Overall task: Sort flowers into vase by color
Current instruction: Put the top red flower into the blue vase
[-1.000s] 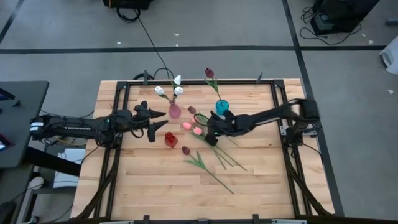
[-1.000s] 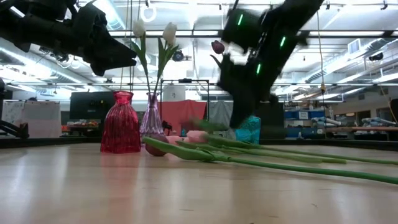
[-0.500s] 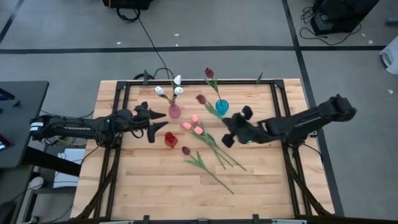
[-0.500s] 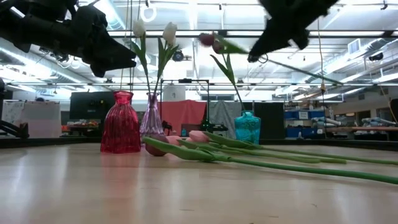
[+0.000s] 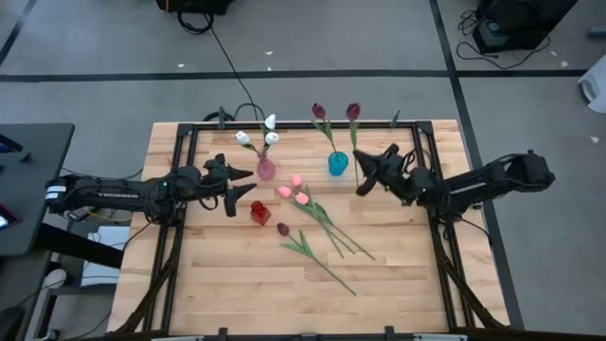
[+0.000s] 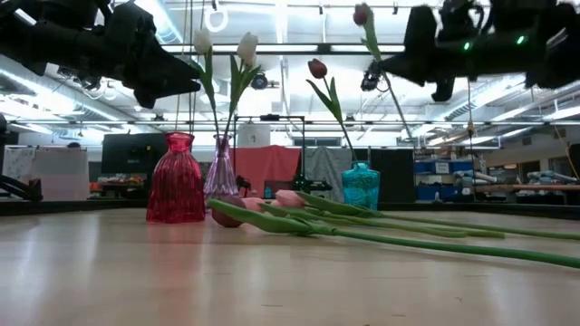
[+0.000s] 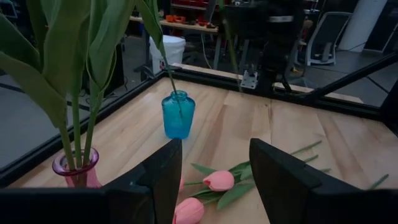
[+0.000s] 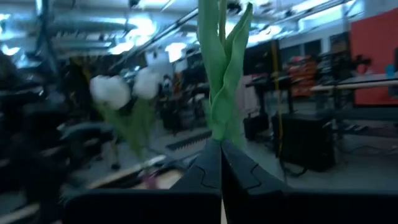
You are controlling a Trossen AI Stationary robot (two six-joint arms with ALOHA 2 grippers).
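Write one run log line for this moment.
right gripper: shut on maroon tulip, beside blue vase | left gripper: open, near pink vase

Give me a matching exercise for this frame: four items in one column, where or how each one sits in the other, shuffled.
Items
1. white tulips
2. red vase
3. pink tulips
4. maroon tulip with its stem in the right gripper

Places or states
A. lying flat on the table
B. held upright in the air beside the blue vase
C. standing in the pink vase
D. empty, just ahead of the left gripper

Pairs: 1-C, 2-D, 3-A, 4-B
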